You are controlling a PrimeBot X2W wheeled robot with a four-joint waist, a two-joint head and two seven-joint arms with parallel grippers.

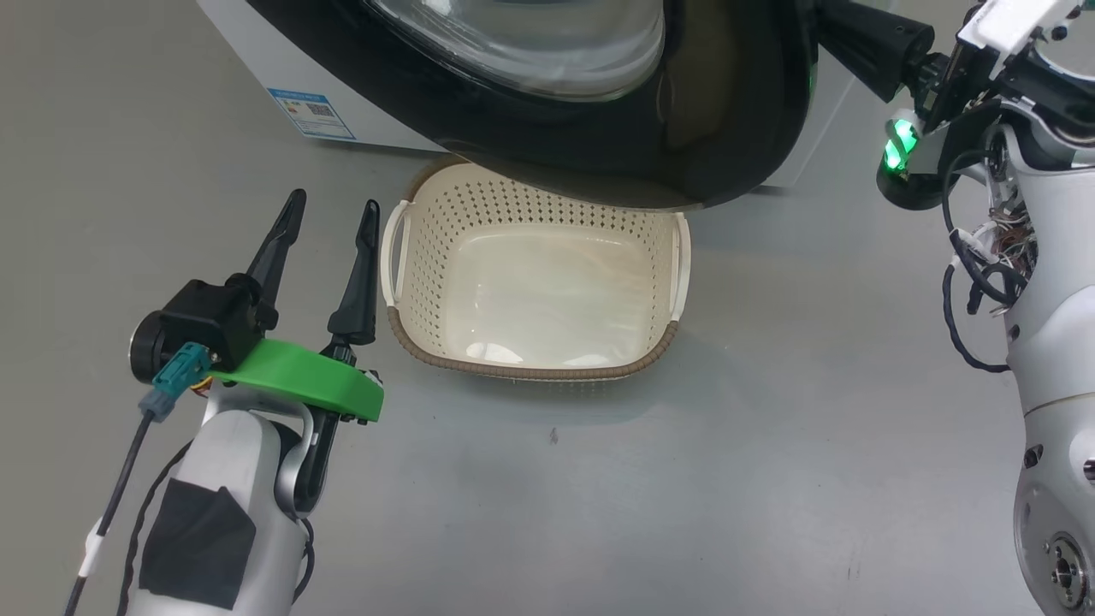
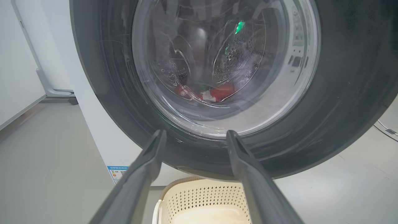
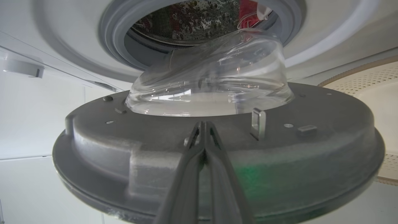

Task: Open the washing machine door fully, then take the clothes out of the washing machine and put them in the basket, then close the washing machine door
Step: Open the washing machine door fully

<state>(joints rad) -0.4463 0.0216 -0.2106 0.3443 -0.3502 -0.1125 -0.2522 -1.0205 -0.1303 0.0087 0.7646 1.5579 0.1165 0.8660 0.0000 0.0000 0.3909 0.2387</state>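
Note:
The washing machine door (image 1: 599, 145) stands partly open and overhangs the back of the basket (image 1: 513, 370), which has nothing in it. Red clothes (image 2: 220, 91) lie in the drum, seen through the door glass, and a red piece (image 3: 247, 9) shows at the drum mouth. My left gripper (image 1: 334, 203) is open, just left of the basket, pointing at the door's outer face (image 2: 342, 93). My right gripper (image 3: 203, 126) is shut, its tips against the door's grey inner face (image 3: 311, 149) below the glass bowl (image 3: 211, 77). In the head view the door hides its fingertips.
The white washing machine (image 1: 257, 51) with its blue label (image 1: 312, 113) stands on a grey floor (image 1: 770, 428). Behind the door is the grey drum seal (image 3: 115, 31). My right arm (image 1: 1018, 171) reaches in from the upper right. A wheeled stand (image 2: 59, 91) is at the far left.

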